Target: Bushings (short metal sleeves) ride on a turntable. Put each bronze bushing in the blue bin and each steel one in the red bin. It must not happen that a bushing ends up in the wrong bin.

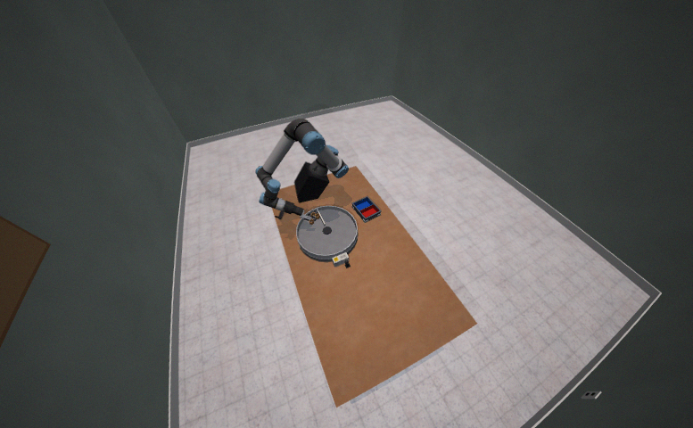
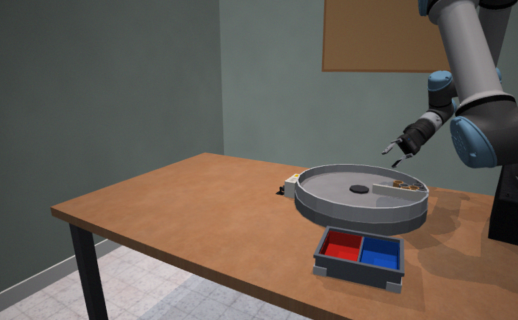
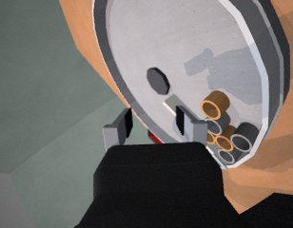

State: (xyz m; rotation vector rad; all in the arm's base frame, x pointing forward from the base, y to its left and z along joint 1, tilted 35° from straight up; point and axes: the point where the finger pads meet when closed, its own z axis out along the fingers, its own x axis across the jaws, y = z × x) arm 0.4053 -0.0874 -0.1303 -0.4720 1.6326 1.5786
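My gripper [image 2: 388, 159] [image 3: 153, 116] is open and empty, tilted above the turntable [image 1: 334, 243] [image 2: 329, 182] [image 3: 185, 28] near its far rim. Several bushings stand bunched on the turntable against the divider and the rim. A bronze bushing [image 3: 216, 104] [image 2: 397, 183] is nearest the turntable's middle. Another bronze bushing [image 3: 224, 142] and a steel bushing [image 3: 242, 142] stand closer to the rim, with more steel and bronze ones beside them, partly hidden. The blue bin [image 1: 362, 203] [image 2: 380, 253] and the red bin [image 1: 369, 211] [image 2: 341, 246] show no bushings inside.
A pale divider wall [image 2: 398, 191] [image 1: 320, 217] runs from near the dark hub [image 2: 359, 189] [image 3: 158, 81] to the rim. The rim stands up around the turntable. A small white box [image 1: 341, 259] [image 2: 291, 186] sits beside it. The bins share a grey tray [image 2: 353, 271] on the table [image 2: 198, 206].
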